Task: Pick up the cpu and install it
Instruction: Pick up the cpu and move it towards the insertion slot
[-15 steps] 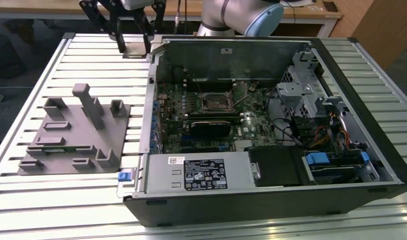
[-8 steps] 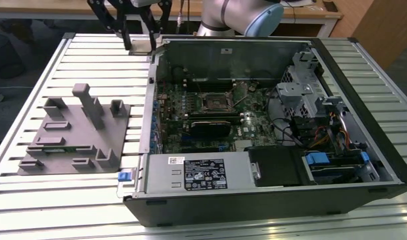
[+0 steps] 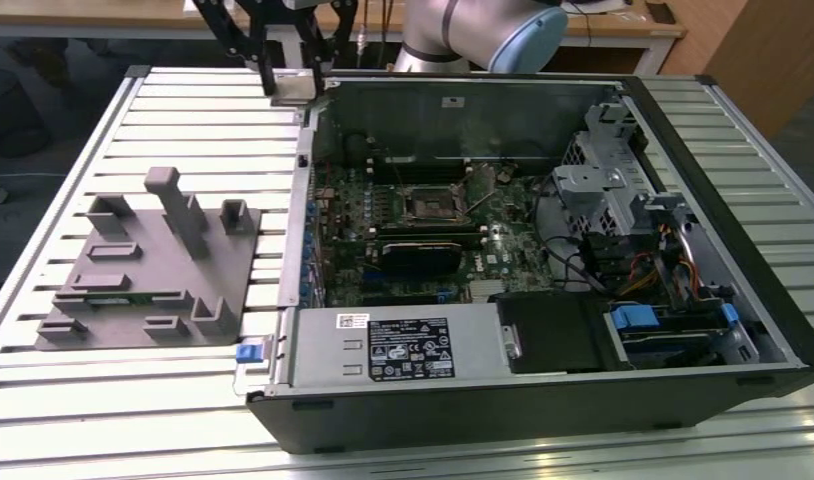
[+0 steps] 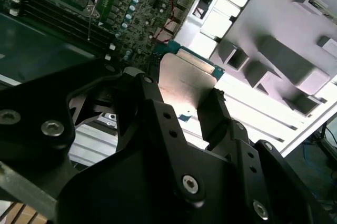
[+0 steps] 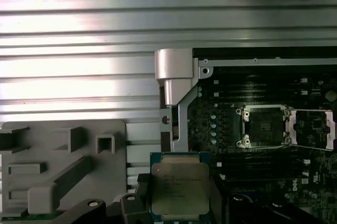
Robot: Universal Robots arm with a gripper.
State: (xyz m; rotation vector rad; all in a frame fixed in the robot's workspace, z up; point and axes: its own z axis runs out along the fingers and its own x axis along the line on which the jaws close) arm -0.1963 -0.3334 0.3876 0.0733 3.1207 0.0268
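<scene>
Where the room shows beyond the work, we see a wooden desk [image 3: 100, 22] along the far side and a wooden cabinet [image 3: 747, 50] at the exterior view's right. Nearer, a slatted metal table [image 3: 127, 420] of pale ribs carries everything. An open computer case [image 3: 514, 425] lies on it, taking up the middle and the exterior view's right, with the motherboard [image 3: 501, 250] flat inside. The grey arm [image 3: 467, 30] reaches in from the far side. A grey fixture [image 3: 140, 270] with upright blocks rests on the slats at the exterior view's left, just beside the case. On the motherboard we make out the black socket [image 3: 434, 203], its bracket folded open beside it in the first wrist view. The black gripper [image 3: 294, 72] hangs by the case's far corner on the exterior view's left. Its fingers [image 4: 152, 108] are pinched on the cpu [image 3: 296, 90], one on each side of the chip, whose silver top shows in the first wrist view. The cpu is up off the table, well apart from the socket and farther back than the fixture.
</scene>
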